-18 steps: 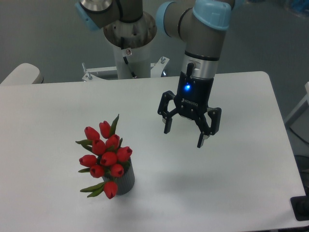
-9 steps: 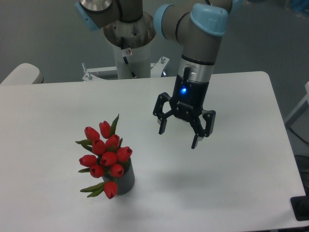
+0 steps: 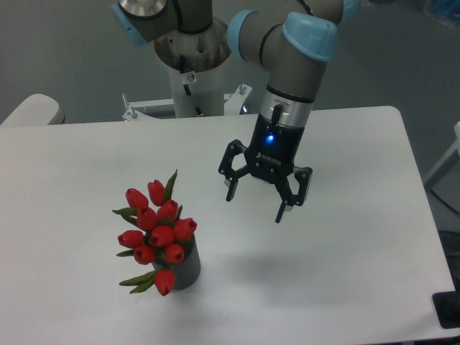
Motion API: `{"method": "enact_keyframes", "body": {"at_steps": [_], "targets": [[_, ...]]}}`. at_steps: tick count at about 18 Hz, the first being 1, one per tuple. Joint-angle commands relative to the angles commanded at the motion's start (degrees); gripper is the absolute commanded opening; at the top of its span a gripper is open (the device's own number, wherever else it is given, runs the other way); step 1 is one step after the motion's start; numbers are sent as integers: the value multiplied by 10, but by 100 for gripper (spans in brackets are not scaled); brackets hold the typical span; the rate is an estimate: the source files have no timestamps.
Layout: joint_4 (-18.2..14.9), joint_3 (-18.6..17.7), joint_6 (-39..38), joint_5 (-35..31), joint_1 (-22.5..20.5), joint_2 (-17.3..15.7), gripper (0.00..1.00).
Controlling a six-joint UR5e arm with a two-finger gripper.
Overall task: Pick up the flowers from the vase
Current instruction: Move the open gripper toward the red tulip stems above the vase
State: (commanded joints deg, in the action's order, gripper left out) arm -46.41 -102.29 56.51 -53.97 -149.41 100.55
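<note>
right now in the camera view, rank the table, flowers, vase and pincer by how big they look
1. table, by far the largest
2. flowers
3. pincer, close to the flowers and nearer the camera, so unsure
4. vase, mostly hidden behind blooms

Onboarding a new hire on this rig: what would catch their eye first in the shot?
Probably the bunch of red tulip buds with green leaves, standing in a small dark grey ribbed vase near the front left of the white table. Next, the black two-finger gripper, open, with a blue light glowing on it, hanging above the table's middle, right of the flowers and clear of them.
</note>
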Motion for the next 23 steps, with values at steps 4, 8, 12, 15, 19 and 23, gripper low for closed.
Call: {"method": "enact_keyframes", "body": {"at_steps": [4,8,12,15,19,23], "targets": [[3,-26,4,24,9,-2,100],[8,-36,3,58,25,1,100],[26,-37,6,89,36,8,100],[26,-46,45,91,47,16,100],[47,-38,47,92,58,32,100],[53,-30,43,93,69,42,100]]}}
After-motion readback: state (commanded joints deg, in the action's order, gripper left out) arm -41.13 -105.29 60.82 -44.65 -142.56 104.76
